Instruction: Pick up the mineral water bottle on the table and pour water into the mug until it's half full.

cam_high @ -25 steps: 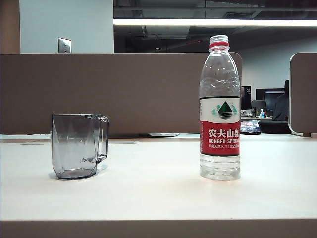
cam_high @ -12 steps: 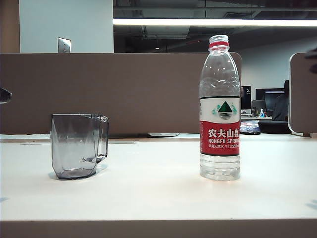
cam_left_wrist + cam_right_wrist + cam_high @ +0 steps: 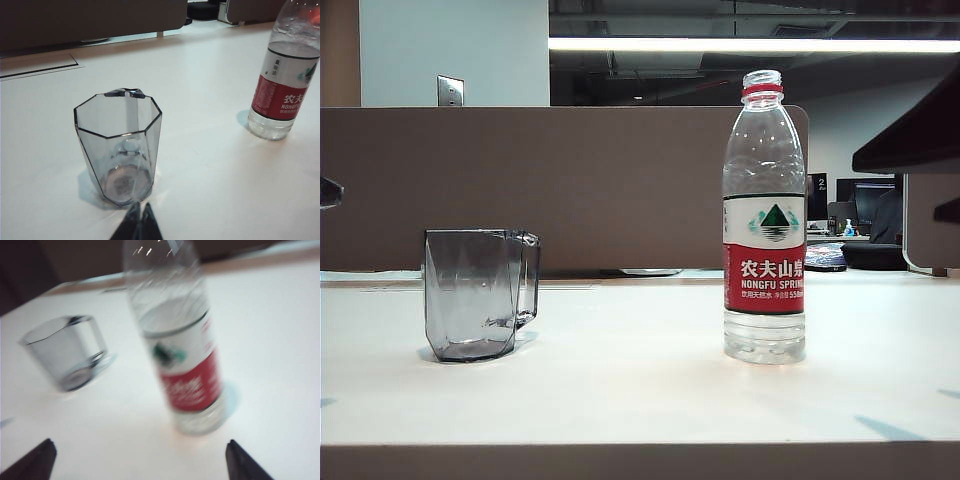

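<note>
The mineral water bottle (image 3: 764, 230) stands upright and uncapped on the white table (image 3: 640, 400), right of centre, with water up to about the top of its label. The grey faceted mug (image 3: 480, 295) stands to its left and looks empty. In the left wrist view my left gripper (image 3: 141, 206) is shut, its tips just short of the mug (image 3: 120, 150), with the bottle (image 3: 285, 85) further off. My right gripper (image 3: 139, 446) is open wide and holds nothing. It is a little way back from the bottle (image 3: 180, 350), and the mug (image 3: 67, 352) lies beyond.
A brown partition (image 3: 560, 185) runs along the back of the table. A dark part of the right arm (image 3: 915, 125) hangs at the upper right of the exterior view. A small dark piece of the left arm (image 3: 328, 191) shows at the left edge.
A dark bulk of the right arm has come into the exterior view at the upper right, with new shadows on the table's front right. The left arm's tip appeared at the left edge. Bottle and mug stayed put.
</note>
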